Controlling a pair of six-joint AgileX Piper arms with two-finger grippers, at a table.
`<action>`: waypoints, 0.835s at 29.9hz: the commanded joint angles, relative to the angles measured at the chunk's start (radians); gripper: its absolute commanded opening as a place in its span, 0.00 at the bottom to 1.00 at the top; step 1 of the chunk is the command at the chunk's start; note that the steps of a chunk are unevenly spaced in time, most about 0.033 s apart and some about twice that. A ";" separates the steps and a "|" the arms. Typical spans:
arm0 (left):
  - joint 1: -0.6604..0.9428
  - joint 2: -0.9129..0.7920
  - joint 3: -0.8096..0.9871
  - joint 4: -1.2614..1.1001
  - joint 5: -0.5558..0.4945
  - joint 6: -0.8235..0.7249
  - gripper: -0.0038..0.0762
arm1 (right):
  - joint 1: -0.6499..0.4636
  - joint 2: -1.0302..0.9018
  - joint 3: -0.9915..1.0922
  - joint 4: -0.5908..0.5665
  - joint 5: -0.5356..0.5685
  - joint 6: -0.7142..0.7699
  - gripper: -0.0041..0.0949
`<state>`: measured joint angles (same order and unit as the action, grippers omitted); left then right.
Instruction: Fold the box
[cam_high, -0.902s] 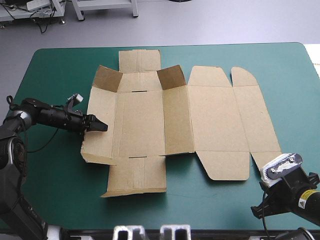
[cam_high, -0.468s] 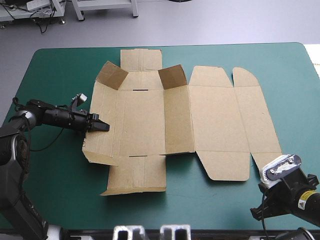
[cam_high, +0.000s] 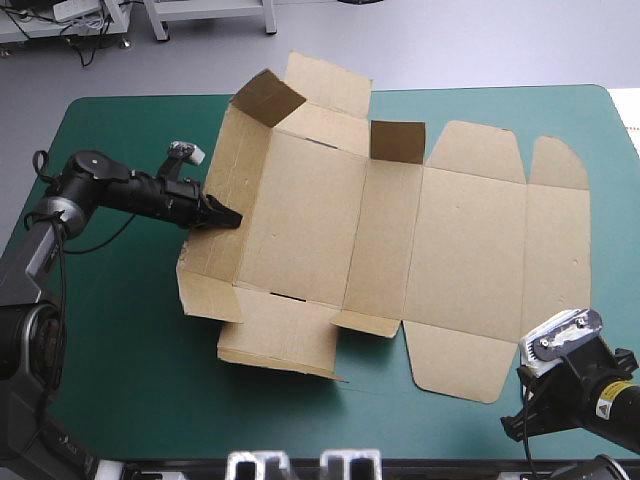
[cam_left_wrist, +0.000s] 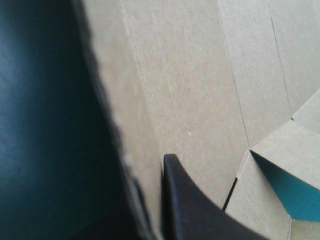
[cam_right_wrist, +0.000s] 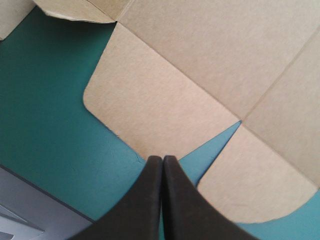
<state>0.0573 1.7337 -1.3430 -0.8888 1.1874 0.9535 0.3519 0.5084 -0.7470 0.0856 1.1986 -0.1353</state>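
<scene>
Two grippers: the left gripper pinches the raised left panel of the cut brown cardboard box, which lies skewed across the middle of the teal-green table cover; the right gripper, black fingers pressed together and empty, hangs by its near-right flaps

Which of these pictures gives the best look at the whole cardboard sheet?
The high view: the entire box is in sight, its left edge held by the left gripper. The left wrist view shows only that edge beside one finger; the right wrist view only rounded flaps ahead of the shut right gripper.
</scene>
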 joint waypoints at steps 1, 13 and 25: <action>-0.078 -0.097 -0.156 0.046 0.114 -0.071 0.04 | 0.003 0.015 -0.023 0.003 -0.047 -0.004 0.02; -0.356 -0.125 -0.628 0.553 0.046 -0.144 0.04 | 0.003 0.015 -0.023 0.028 -0.166 -0.004 0.02; -0.669 -0.125 -0.639 1.117 -0.058 -0.211 0.03 | 0.003 0.017 -0.035 0.084 -0.359 -0.029 0.02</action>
<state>-0.5449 1.6559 -1.9524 0.1274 1.2434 0.7741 0.3519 0.5084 -0.7470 0.1575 0.9502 -0.1516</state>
